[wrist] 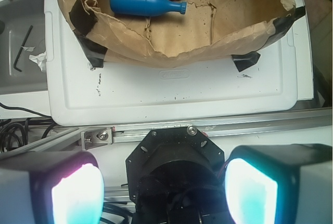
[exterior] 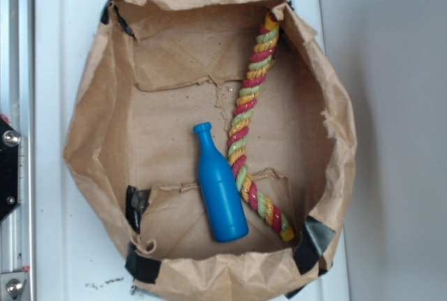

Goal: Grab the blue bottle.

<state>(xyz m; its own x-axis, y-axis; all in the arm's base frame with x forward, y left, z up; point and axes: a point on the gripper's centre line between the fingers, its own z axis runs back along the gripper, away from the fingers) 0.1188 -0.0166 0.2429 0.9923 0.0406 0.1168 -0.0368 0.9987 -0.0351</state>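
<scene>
Exterior view: the blue bottle (exterior: 220,189) lies on its side on the floor of a brown paper bag (exterior: 91,126) folded down into an open tray. Its neck points to about 11 o'clock, its base to about 5 o'clock. A red, yellow and green twisted rope (exterior: 250,123) runs from 1 o'clock down to 5 o'clock, just beside the bottle on its right; whether the two touch cannot be told. The bag sits on a white plastic lid (exterior: 52,49).

Wrist view: the gripper (wrist: 164,190) sits at 6 o'clock of the frame, the bottle at 11 o'clock, well apart, with the bag wall and a bare stretch of lid between them. The two fingers (wrist: 77,193) stand wide apart, nothing between them.

Assessment: the task appears to be at its start. No approach over the bag is made, no contact, no hold. Remaining, as judged: travel over the bag rim, descent to the bottle, alignment of the fingers across its body clear of the rope, closure and lift.
</scene>
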